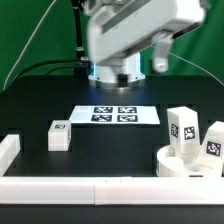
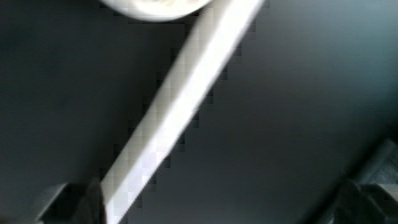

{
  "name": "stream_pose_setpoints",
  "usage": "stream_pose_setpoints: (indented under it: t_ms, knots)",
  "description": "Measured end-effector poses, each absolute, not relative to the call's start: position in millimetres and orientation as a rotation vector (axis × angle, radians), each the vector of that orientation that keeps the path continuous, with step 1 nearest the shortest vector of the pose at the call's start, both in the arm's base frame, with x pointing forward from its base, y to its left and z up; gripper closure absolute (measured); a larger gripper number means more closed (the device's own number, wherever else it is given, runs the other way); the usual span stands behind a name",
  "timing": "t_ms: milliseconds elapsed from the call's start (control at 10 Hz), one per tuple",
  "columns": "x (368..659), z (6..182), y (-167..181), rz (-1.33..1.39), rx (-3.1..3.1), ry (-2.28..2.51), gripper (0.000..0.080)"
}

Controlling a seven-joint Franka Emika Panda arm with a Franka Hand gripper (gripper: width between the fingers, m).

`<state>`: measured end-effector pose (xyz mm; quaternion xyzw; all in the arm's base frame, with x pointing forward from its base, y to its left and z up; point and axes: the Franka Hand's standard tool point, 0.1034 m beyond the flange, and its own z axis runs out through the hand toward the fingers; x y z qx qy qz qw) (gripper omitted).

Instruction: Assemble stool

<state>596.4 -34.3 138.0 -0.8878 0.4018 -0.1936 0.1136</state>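
The round white seat [image 1: 186, 163] lies at the exterior view's right, near the front. Two tagged white legs [image 1: 182, 128] [image 1: 213, 141] stand upright at it; whether in it or just behind, I cannot tell. A third tagged leg [image 1: 59, 135] lies alone on the black table at the left. The arm's wrist [image 1: 120, 40] hangs high over the middle of the table, well apart from all parts. In the blurred wrist view my gripper [image 2: 222, 205] is open and empty, with dark fingertips [image 2: 63, 205] far apart. A rounded white edge [image 2: 169, 8], probably the seat, shows there.
The marker board [image 1: 115, 114] lies mid-table below the arm. A long white border bar [image 1: 80, 186] runs along the front edge, and a short one [image 1: 8, 150] sits at the left. A white bar [image 2: 169, 120] crosses the wrist view diagonally.
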Motion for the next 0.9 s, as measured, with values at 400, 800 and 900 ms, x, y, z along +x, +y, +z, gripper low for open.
stream_pose_setpoints:
  t_ms: [400,800,900]
  knots:
    - [582.9,136.7,-52.6,-0.732,-2.857,0.839,0.0151]
    - [578.5,122.1,-76.5,-0.71,-3.09,0.325,0.0151]
    - [571.3,106.8,-89.4,-0.592,-3.113,0.224,0.0151]
